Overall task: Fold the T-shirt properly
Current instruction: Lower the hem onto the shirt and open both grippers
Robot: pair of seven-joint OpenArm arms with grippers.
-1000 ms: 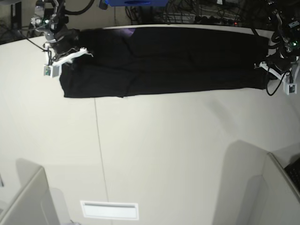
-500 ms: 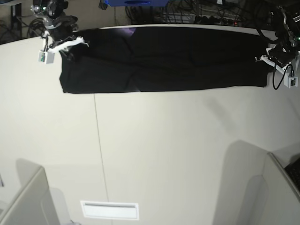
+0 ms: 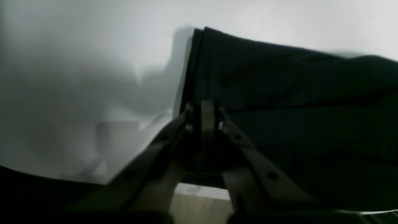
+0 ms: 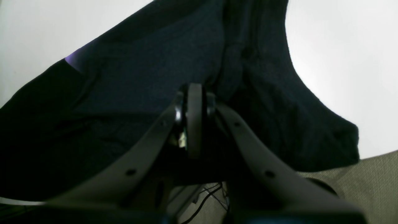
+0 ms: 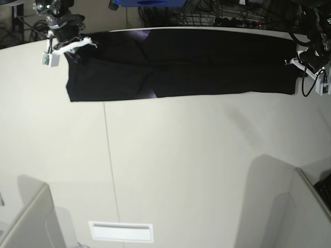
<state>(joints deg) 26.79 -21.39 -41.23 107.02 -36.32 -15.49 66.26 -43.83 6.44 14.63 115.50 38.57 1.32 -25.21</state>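
The black T-shirt (image 5: 181, 64) is stretched into a long band across the far side of the white table, plain side up, with a small purple patch near its top edge. My right gripper (image 5: 77, 42), at the left of the base view, is shut on the T-shirt's far-left corner (image 4: 217, 71). My left gripper (image 5: 300, 62), at the right of the base view, is shut on the T-shirt's right end (image 3: 279, 93). In both wrist views the fingers (image 3: 205, 115) are pressed together with cloth between them.
The white table (image 5: 181, 165) reaches toward the camera, with a seam line (image 5: 109, 155) down its left part. A white label (image 5: 121, 231) lies near the front edge. Cables and a blue object (image 5: 150, 2) sit behind the far edge. Grey panels stand at the front corners.
Both grippers have moved toward the far edge, taking the T-shirt with them. Its near edge has shifted away from the camera and the band looks narrower and tauter.
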